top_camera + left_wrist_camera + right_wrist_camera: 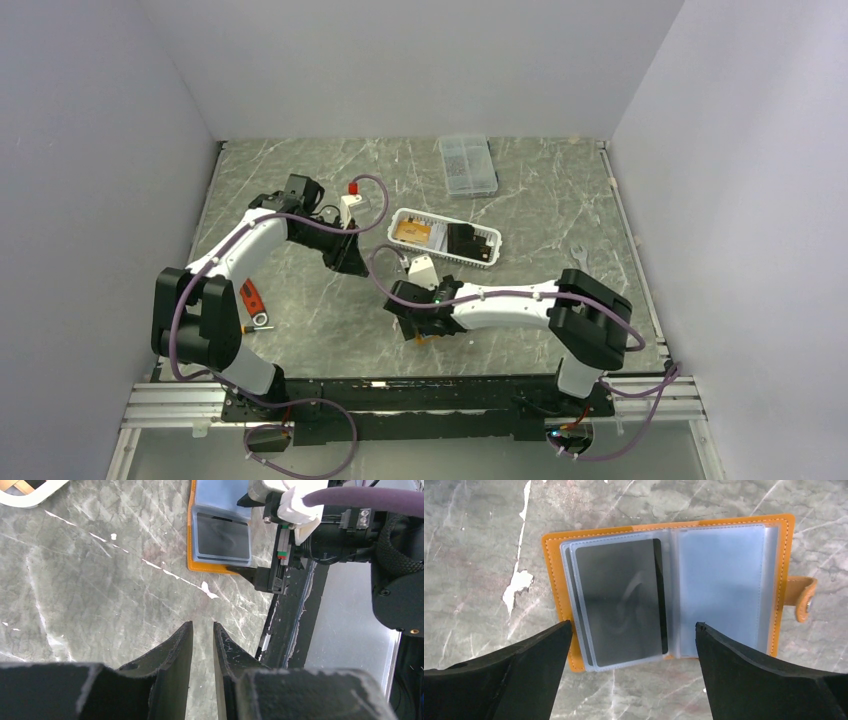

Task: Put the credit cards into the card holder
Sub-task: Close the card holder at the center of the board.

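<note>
The orange card holder (pixel 724 580) lies open on the marble table, pale blue sleeves up, snap tab (pixel 804 597) at the right. A black credit card (pixel 619 600) sits inside its left sleeve. My right gripper (pixel 634 627) hovers wide open and empty over the holder's near edge; from above it (pixel 418 325) covers most of the holder (pixel 430 341). My left gripper (pixel 202 630) is empty, its jaws only a narrow gap apart, back from the holder (pixel 220 530) near the table's left middle (pixel 350 262). An orange-gold card (pixel 415 232) and a black card (pixel 465 240) lie in the white basket.
The white slotted basket (pixel 490 250) stands just behind the right gripper. A clear compartment box (pixel 468 165) is at the back. A red-handled tool (pixel 250 297) lies at the left and a wrench (pixel 578 250) at the right.
</note>
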### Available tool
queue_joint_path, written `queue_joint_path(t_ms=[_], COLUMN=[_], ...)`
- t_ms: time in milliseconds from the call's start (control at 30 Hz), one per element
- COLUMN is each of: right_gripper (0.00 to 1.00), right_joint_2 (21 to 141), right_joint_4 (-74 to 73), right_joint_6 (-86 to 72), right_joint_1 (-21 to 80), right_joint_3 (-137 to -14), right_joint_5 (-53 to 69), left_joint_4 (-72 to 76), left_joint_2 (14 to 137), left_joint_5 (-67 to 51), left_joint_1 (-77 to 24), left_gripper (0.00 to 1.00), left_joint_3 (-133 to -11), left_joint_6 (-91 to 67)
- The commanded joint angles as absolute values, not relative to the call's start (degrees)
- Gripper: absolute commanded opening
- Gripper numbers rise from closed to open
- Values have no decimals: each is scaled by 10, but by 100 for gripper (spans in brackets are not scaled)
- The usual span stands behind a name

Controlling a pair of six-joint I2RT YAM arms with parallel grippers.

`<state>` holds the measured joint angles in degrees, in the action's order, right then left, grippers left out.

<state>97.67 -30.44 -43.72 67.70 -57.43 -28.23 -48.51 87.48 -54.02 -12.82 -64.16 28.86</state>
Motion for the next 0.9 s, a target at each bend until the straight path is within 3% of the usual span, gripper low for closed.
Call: queue_joint_path(t_ms=[0, 167, 400, 867], right_gripper=[97, 99, 99, 99], right_joint_2=[922, 822, 666, 639], right_joint_4=[-349, -347, -270, -37], right_joint_6=[-441, -423, -355, -367], right_joint_1=[678, 643, 489, 379], right_joint_3=[-579, -560, -431, -250], right_joint_5=[-286, -285, -182, 38], left_joint_4=[-501, -524, -547, -433], left_joint_2=[866, 876, 892, 954], left_joint_5=[-554, -580, -588, -620], left_joint_1=[-124, -109, -104, -159], left_gripper=[27, 28, 30, 31], left_joint_3=[-671, -701, -718, -621], left_joint_6=[298, 298, 308, 251])
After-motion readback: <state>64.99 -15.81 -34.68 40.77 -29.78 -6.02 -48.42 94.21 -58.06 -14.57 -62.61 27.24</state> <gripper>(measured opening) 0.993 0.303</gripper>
